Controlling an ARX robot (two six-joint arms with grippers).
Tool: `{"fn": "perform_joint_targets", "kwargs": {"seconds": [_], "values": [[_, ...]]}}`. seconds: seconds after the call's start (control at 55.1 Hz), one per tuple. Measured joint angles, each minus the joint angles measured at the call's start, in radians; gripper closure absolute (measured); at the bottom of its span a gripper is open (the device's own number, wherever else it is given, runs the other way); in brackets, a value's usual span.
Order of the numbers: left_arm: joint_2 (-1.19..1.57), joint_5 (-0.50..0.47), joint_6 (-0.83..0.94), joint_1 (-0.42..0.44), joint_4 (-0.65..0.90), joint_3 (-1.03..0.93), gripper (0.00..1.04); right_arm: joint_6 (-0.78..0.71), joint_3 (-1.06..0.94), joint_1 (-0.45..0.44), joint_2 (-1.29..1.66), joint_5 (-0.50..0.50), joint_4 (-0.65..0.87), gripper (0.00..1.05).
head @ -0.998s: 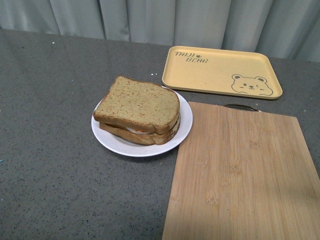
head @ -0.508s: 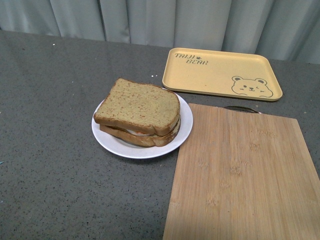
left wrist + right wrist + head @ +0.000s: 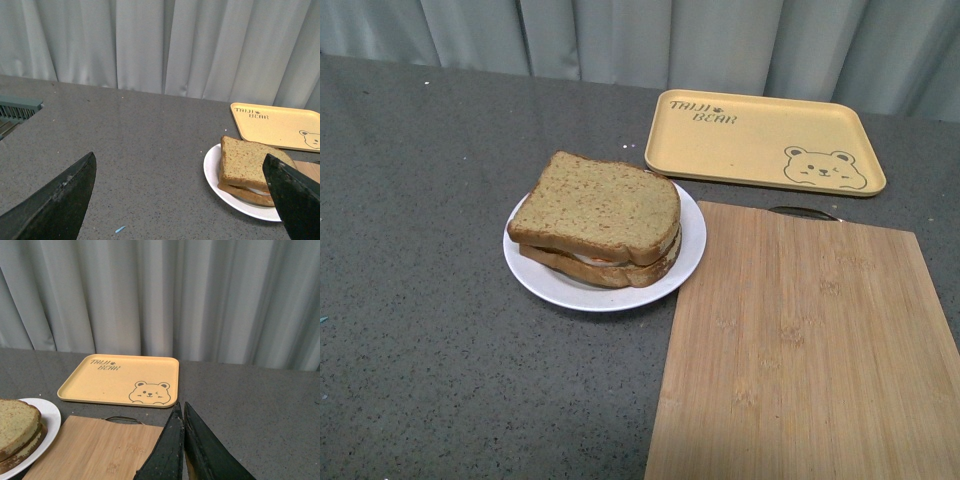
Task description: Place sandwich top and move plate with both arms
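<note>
The sandwich top (image 3: 600,207), a brown wholemeal slice, lies on the stacked sandwich on the white plate (image 3: 680,262) at the table's middle left. Neither arm shows in the front view. In the left wrist view my left gripper (image 3: 180,165) is open and empty, held above the grey table, with the sandwich top (image 3: 247,162) and plate (image 3: 215,172) between and beyond its fingers, nearer the right one. In the right wrist view my right gripper (image 3: 183,405) is shut on nothing, over the far edge of the wooden board (image 3: 100,450); the plate's rim (image 3: 50,415) shows at the left.
A yellow tray with a bear drawing (image 3: 760,140) lies at the back right. A bamboo cutting board (image 3: 800,340) lies right of the plate, its edge close to the plate's rim. Grey curtains hang behind the table. A grey-green ribbed object (image 3: 17,107) shows at the left wrist view's edge.
The front view shifts by a few pixels between frames; plate, sandwich, tray and board keep their places relative to one another.
</note>
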Motion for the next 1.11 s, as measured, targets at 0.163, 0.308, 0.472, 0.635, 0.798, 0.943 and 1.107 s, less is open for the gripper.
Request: {"fn": "perform_joint_targets", "kwargs": {"seconds": [0.163, 0.308, 0.472, 0.635, 0.798, 0.943, 1.107], "values": [[0.0, 0.0, 0.0, 0.0, 0.0, 0.0, 0.07, 0.0, 0.0, 0.0, -0.068, 0.0, -0.067, 1.04], [0.0, 0.0, 0.0, 0.0, 0.0, 0.0, 0.07, 0.0, 0.0, 0.0, -0.126, 0.0, -0.124, 1.04], [0.0, 0.0, 0.0, 0.0, 0.0, 0.0, 0.07, 0.0, 0.0, 0.0, -0.179, 0.0, -0.176, 1.04], [0.0, 0.0, 0.0, 0.0, 0.0, 0.0, 0.07, 0.0, 0.0, 0.0, -0.223, -0.001, -0.22, 1.04], [0.0, 0.0, 0.0, 0.0, 0.0, 0.0, 0.07, 0.0, 0.001, 0.0, -0.315, -0.001, -0.337, 1.04], [0.0, 0.0, 0.0, 0.0, 0.0, 0.0, 0.07, 0.0, 0.001, 0.0, -0.412, -0.003, -0.416, 1.04], [0.0, 0.0, 0.0, 0.0, 0.0, 0.0, 0.07, -0.002, 0.001, 0.0, -0.413, -0.003, -0.417, 0.79]]}}
